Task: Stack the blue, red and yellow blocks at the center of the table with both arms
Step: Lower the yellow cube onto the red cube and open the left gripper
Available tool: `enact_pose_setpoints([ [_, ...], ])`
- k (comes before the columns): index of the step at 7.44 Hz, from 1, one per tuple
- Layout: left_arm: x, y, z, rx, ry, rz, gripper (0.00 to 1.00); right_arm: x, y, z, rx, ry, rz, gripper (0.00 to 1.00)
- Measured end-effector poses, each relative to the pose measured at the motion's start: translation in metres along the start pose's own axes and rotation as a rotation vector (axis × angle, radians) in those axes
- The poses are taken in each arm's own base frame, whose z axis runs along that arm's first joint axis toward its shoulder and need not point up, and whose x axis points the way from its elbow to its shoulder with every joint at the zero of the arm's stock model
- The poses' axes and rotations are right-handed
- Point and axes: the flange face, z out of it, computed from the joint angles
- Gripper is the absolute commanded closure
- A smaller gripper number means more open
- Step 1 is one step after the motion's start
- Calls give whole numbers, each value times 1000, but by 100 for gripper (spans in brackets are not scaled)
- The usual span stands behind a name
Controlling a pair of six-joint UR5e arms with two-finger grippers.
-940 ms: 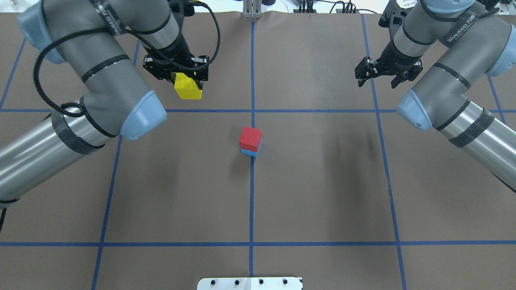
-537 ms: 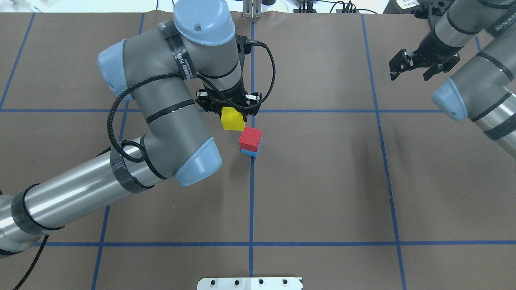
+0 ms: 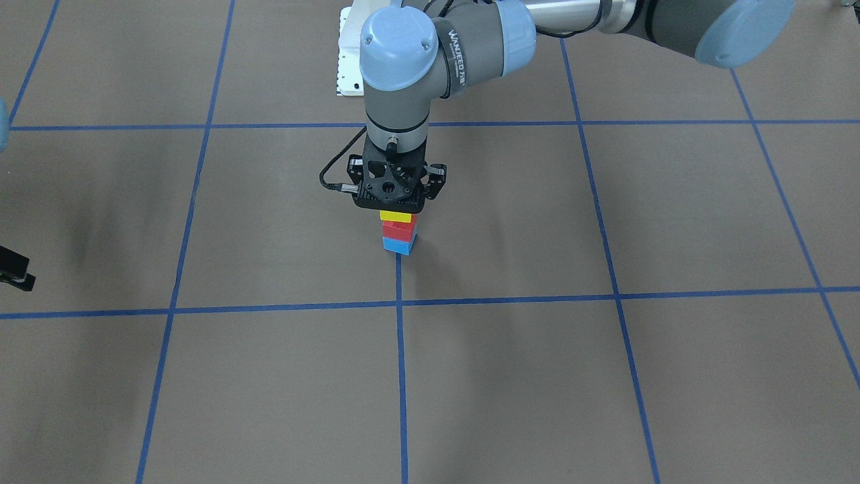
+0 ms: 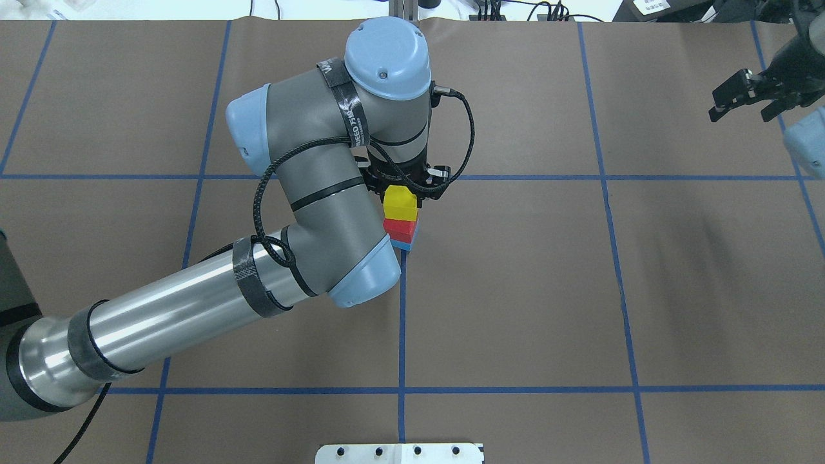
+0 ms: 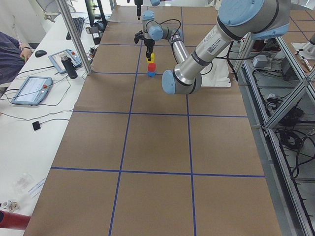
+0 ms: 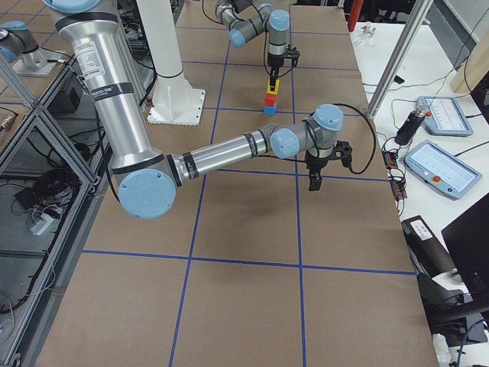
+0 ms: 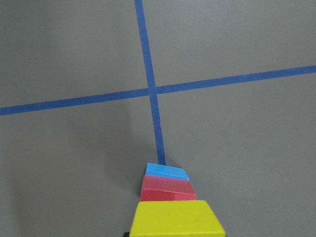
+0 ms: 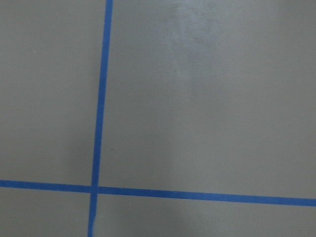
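Note:
The blue block sits at the table's center with the red block stacked on it. My left gripper is shut on the yellow block and holds it straight over the red block; I cannot tell whether the two touch. The front-facing view shows yellow, red and blue in one column under the left gripper. The left wrist view shows the yellow block lined up over the red block. My right gripper is open and empty, above the far right of the table.
Blue tape lines divide the brown table into squares. A white mounting plate lies at the near edge by the robot's base. A side desk with tablets runs along the far side.
My left arm has carried the yellow block from the far left to directly over the red-on-blue stack. My right arm has drawn back further to the right.

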Motion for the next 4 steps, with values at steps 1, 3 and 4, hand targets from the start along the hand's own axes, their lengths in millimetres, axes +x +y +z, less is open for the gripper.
enact_pose_setpoints([
  [1, 0, -1, 5, -1, -5, 12, 100, 28, 6, -7, 2, -2, -1, 0],
  [3, -2, -3, 12, -5, -13, 18, 100, 60, 15, -16, 7, -8, 6, 0],
  [4, -3, -2, 14, -7, -16, 21, 100, 66, 18, -18, 8, -9, 10, 0],
])
